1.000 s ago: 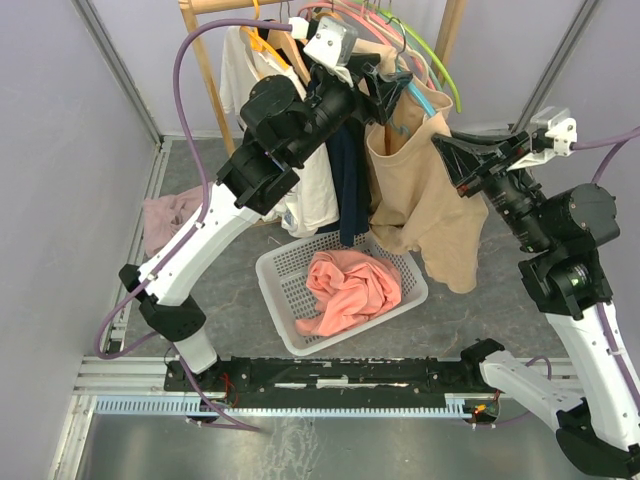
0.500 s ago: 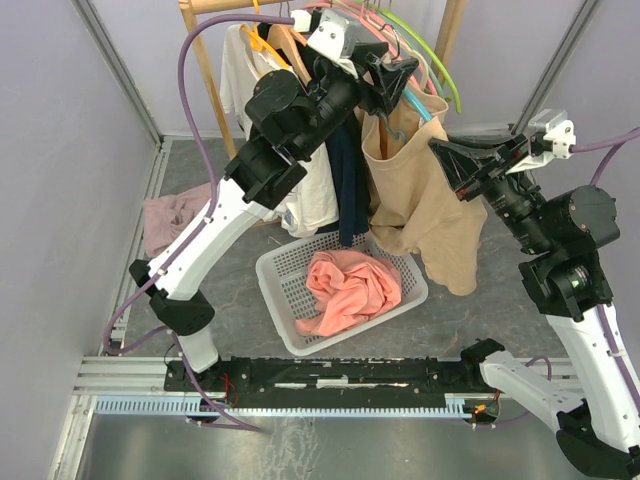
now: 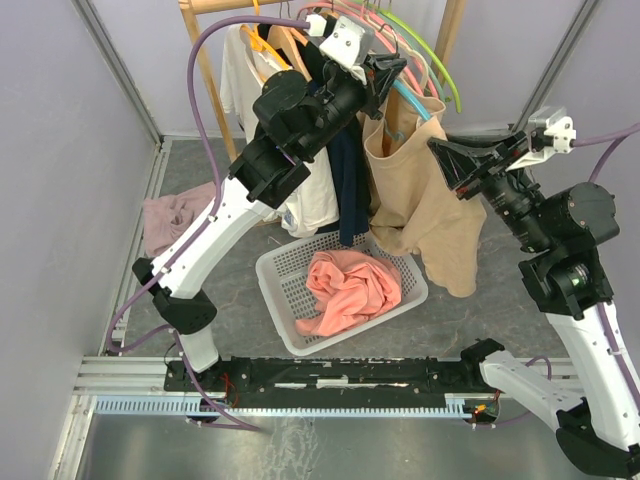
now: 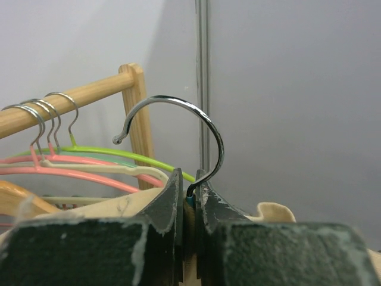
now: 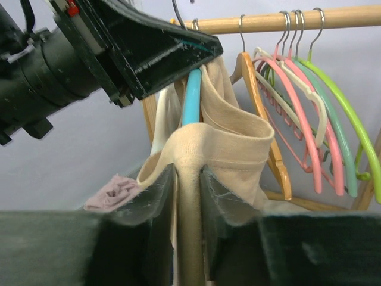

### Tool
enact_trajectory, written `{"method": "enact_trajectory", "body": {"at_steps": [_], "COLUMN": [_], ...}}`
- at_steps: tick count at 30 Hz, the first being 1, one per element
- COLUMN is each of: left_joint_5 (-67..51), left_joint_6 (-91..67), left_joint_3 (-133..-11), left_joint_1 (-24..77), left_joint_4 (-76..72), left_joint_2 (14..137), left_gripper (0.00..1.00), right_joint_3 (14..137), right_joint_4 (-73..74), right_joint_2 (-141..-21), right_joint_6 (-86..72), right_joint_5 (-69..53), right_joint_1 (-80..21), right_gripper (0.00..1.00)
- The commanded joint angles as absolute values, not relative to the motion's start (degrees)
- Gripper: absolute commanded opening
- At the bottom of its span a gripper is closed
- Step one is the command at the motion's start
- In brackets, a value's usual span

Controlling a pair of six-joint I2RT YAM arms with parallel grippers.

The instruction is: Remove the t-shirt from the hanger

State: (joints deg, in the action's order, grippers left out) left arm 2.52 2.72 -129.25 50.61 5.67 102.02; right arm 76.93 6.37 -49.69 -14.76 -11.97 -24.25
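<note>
Top view: we see the left gripper (image 3: 388, 75) up by the wooden rail (image 3: 205, 70), at the neck of the blue hanger (image 3: 410, 100). The tan t-shirt (image 3: 425, 200) drapes from that hanger. The right gripper (image 3: 443, 158) sits at the shirt's upper right edge. From here we can't tell whether it has cloth. Below is a basket (image 3: 285, 300) with a pink garment (image 3: 345, 285) in it, probably the drop spot.

Left wrist view: the jaws are clenched on the base of the hook (image 4: 196, 116), with no visible gap either side of the wire. The hook's curve shows against bare wall, and the rail lies off to the left with spare hangers (image 4: 89, 161) on it. We judge the hanger is held clear of the rail so it stays steady while the shirt is pulled.

Right wrist view: the right gripper (image 5: 187, 179) is slightly open around a fold of the t-shirt (image 5: 229, 143), with fabric between both fingers. The hanger's blue arm (image 5: 191, 95) runs up under the cloth into the left gripper (image 5: 161, 50). The shirt is on the hanger, not yet off. We read this position as set for dragging that side down off the hanger's end. The risk is the collar snagging at the neck.
</note>
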Motion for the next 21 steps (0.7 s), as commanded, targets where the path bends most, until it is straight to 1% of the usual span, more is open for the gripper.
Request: {"method": "enact_trajectory", "body": {"at_steps": [1,2,3,7,16,21], "left_joint_5": [5.5,6.4,7.4,10.7,15.0,16.9], "left_joint_6": [2.4,2.7,3.0,4.2,5.8,6.5], "left_joint_3": [-130.7,-131.0,-131.4,-133.1,-138.5,-138.2], "left_joint_1": [50.6,50.6,50.6,50.7,50.6,50.6], "left_joint_4": [2.9,3.0,3.1,4.0,6.8,7.0], "left_joint_2": [101.4,101.4,101.5,102.0,103.6,102.6], "left_gripper": [0.03,0.03,0.03,0.03,0.03,0.03], "right_joint_3": [81.6,82.1,82.6,83.5,78.5,75.9], "right_joint_4": [4.6,6.0,7.5,13.1,23.6,28.6], "right_joint_2": [-49.4,-49.4,-49.3,-48.3,-41.7,-38.3], "right_joint_6": [-14.3,-13.8,-13.3,-12.2,-11.2,-10.8], "right_joint_5": [-11.4,-11.4,-11.4,-10.9,-6.6,-3.3], "right_joint_1": [-24.3,-24.3,-24.2,-24.2,-24.2,-24.3], "right_gripper": [0.47,0.57,0.62,0.71,0.73,0.73]}}
